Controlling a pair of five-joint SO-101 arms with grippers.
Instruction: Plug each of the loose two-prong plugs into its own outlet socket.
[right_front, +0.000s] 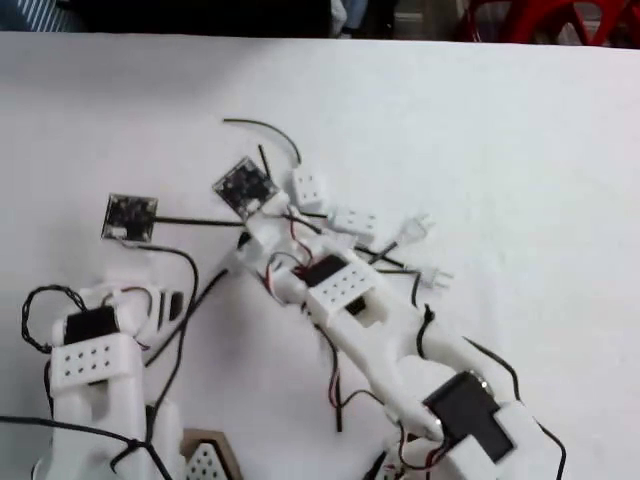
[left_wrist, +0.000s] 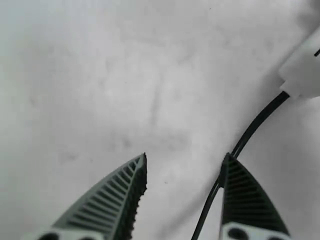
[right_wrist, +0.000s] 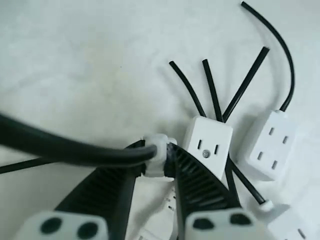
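The plug (right_wrist: 156, 159) is a small white one on a thick black cable, and it sits clamped between the tips of the right gripper (right_wrist: 157, 150) — the jaws are closed down to the width of its body. The nearest socket (right_wrist: 207, 142) lies face up just beside it, with a second socket (right_wrist: 267, 145) close by.

I judge the step to be bringing this plug to its socket, with insertion not yet done. The next move needs the prongs (hidden here) lined up with the two slots and then pressed straight in.

In the high view, an upper plug (right_front: 418, 228) and a lower plug (right_front: 438, 275) wait on the table (right_front: 500, 120), at about four o'clock from the second socket (right_front: 308, 187).

The left gripper (left_wrist: 186, 159) is spread wide and holds nothing — a thin black wire (left_wrist: 250, 130) runs close past one finger.
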